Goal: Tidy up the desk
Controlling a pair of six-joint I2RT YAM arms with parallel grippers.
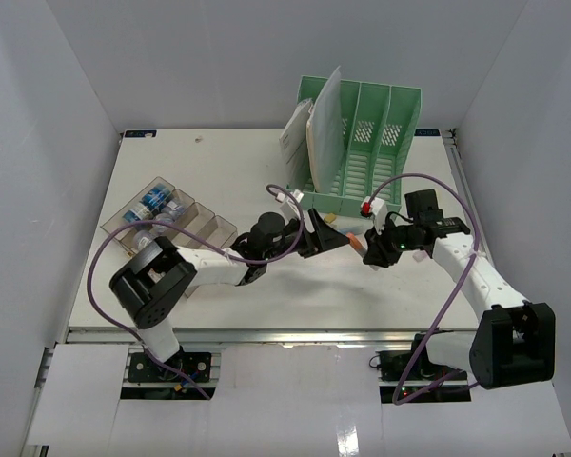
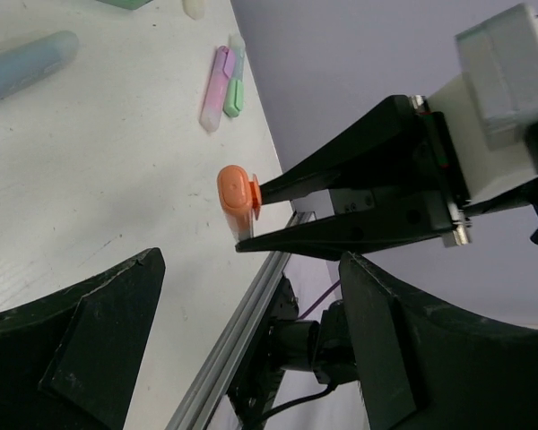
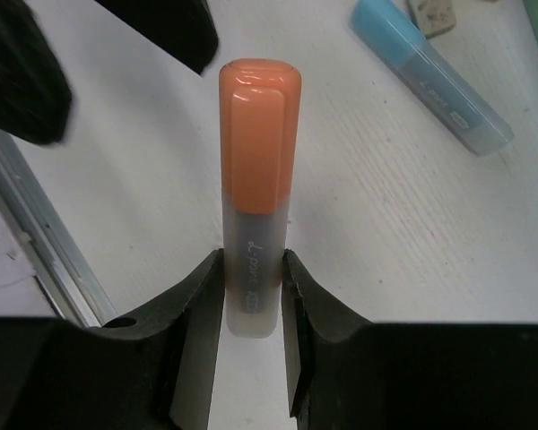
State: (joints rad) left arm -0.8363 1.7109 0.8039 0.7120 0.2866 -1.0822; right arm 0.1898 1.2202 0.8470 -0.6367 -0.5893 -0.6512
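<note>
The desk (image 1: 266, 295) is the large white tabletop that fills the middle of the top view, with a metal rail (image 1: 266, 333) along its near edge just ahead of the two arm bases. Over its centre-right area the right gripper (image 3: 254, 269) is clamped on the clear barrel of an orange highlighter (image 3: 255, 224), whose orange cap points away from the fingers towards the left arm. The left gripper (image 1: 331, 238) faces it from the left, its fingers spread wide and holding nothing, close to the cap but apart from it. A blue highlighter (image 3: 430, 76) lies flat on the desk just beyond the held one. In the left wrist view a pink highlighter (image 2: 217, 90) and a green-capped highlighter (image 2: 236, 85) lie side by side close to an edge of the desk. At the back edge, just right of centre, stands a green file rack (image 1: 362, 143), with papers (image 1: 314, 133) upright in its leftmost slot. Well apart on the left of the desk sits a clear compartment tray (image 1: 167, 224) with small items in its far-left compartments.
</note>
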